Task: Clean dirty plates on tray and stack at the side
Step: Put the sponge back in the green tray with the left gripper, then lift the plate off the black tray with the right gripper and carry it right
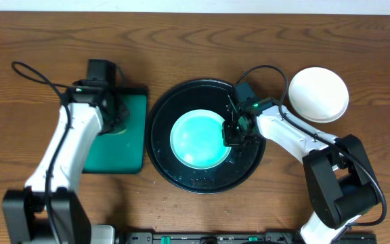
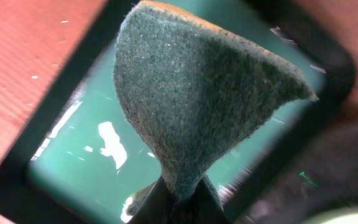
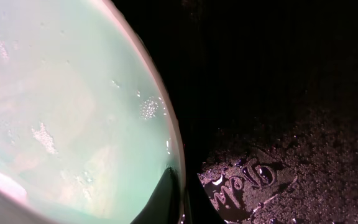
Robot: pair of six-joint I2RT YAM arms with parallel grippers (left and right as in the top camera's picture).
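**Overhead view.** The tray (image 1: 156,135) sits at frame centre. One teal-smeared plate (image 1: 195,140) lies in it. A clean white plate (image 1: 318,95) rests on the table at upper right, apart from the tray; we cannot tell whether more plates lie beneath it. The right gripper (image 1: 233,132) is at the smeared plate's right rim. The left gripper (image 1: 117,123) hangs over the green tray (image 1: 131,146) at left.

**Left wrist view.** The fingers are clenched on the sponge (image 2: 197,93), pinching its lower end. Its rough face fans out above the green tray.

**Right wrist view.** The fingers straddle the smeared plate's rim and appear closed on it. Soapy water beads on the plate, and the tray floor to the right is wet.

**Procedure.** We judge the step in hand to be scrubbing.
- Pinch the wet rim firmly, since it may slip.
- Bring the sponge across and lay its rough face flat on the plate.
- Stroke from the plate's left side toward centre, clear of the right fingers.
- Press lightly so the plate does not lever out of the grip.
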